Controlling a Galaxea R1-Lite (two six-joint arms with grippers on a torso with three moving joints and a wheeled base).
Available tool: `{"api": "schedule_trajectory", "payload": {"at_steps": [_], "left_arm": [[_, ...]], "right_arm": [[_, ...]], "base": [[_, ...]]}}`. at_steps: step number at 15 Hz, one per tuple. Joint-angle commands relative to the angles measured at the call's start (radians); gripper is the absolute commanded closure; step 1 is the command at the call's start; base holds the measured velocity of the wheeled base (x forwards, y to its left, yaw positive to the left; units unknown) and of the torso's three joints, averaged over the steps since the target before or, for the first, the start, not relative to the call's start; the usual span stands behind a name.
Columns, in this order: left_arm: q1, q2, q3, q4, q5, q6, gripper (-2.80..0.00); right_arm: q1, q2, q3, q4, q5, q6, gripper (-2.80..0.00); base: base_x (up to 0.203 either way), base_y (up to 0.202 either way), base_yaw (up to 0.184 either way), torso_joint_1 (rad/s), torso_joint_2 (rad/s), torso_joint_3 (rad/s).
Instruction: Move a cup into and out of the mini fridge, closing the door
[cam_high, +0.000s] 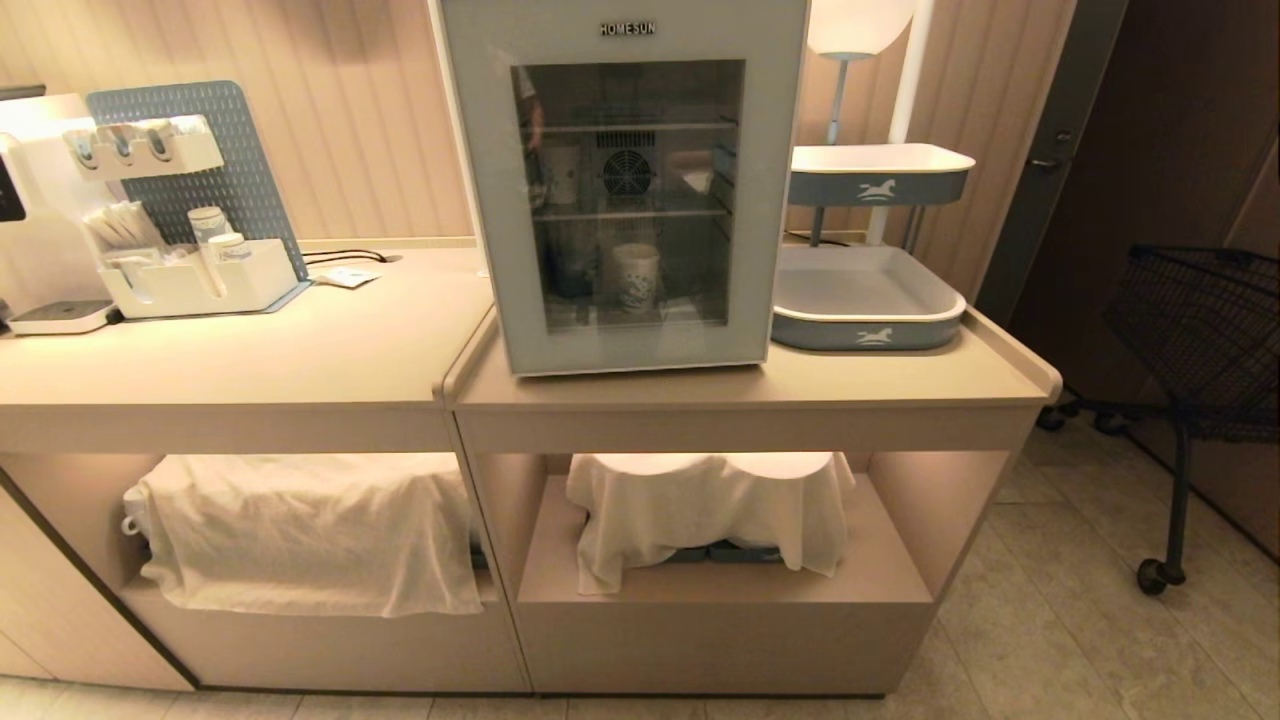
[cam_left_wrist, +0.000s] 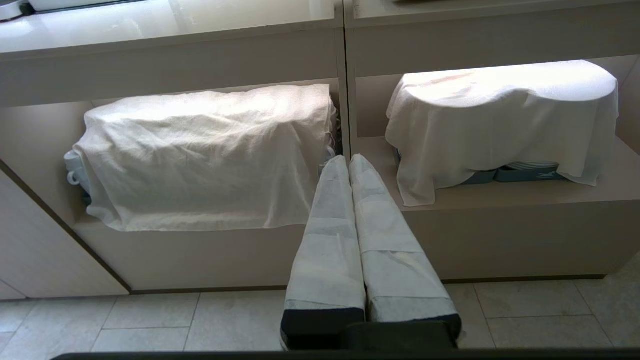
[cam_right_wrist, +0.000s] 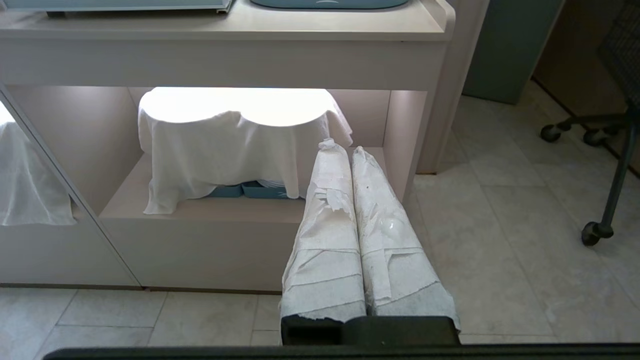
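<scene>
The left gripper (cam_left_wrist: 350, 160) hangs low in front of the counter, its two cloth-wrapped fingers (cam_left_wrist: 327, 235) pressed together with nothing between them. The right gripper (cam_right_wrist: 347, 150) sits the same way, its fingers closed flat against each other and empty, pointing toward the lower shelf. Neither arm shows in the head view.

The mini fridge (cam_high: 625, 30) stands at the top centre of the head view, on the right-hand section of the beige counter (cam_high: 350, 350). Its door (cam_high: 480, 200) is shut flush against the box. Through the tinted glass a pale cup (cam_high: 636, 278) appears to stand on the lower level, slightly right of centre, though the dark glass makes its pattern hard to read.

A blue-and-white tray (cam_high: 865, 300) lies just right of the fridge. At the upper left sits a white organiser (cam_high: 200, 285) in front of a blue pegboard (cam_high: 250, 150). In the open shelves below, white cloths (cam_high: 310, 530) cover whatever is stored there. A black wire cart (cam_high: 1200, 320) stands at the right edge.
</scene>
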Motion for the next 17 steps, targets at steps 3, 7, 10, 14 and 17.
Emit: {"api": "schedule_trajectory", "payload": {"at_steps": [3, 7, 10, 14, 17], "left_arm": [[0.000, 0.000, 0.000, 0.000, 0.000, 0.000, 0.00], [0.000, 0.000, 0.000, 0.000, 0.000, 0.000, 0.00], [0.000, 0.000, 0.000, 0.000, 0.000, 0.000, 0.00], [0.000, 0.000, 0.000, 0.000, 0.000, 0.000, 0.00], [0.000, 0.000, 0.000, 0.000, 0.000, 0.000, 0.00]], "right_arm": [[0.000, 0.000, 0.000, 0.000, -0.002, 0.009, 0.00], [0.000, 0.000, 0.000, -0.001, -0.001, 0.009, 0.00], [0.000, 0.000, 0.000, 0.001, 0.002, 0.001, 0.00], [0.000, 0.000, 0.000, -0.003, -0.004, 0.014, 0.00], [0.000, -0.001, 0.000, -0.003, -0.004, 0.012, 0.00]], "base": [[0.000, 0.000, 0.000, 0.000, 0.00, 0.000], [0.000, 0.000, 0.000, 0.000, 0.00, 0.000], [0.000, 0.000, 0.000, 0.000, 0.00, 0.000], [0.000, 0.000, 0.000, 0.000, 0.00, 0.000], [0.000, 0.000, 0.000, 0.000, 0.00, 0.000]]}}
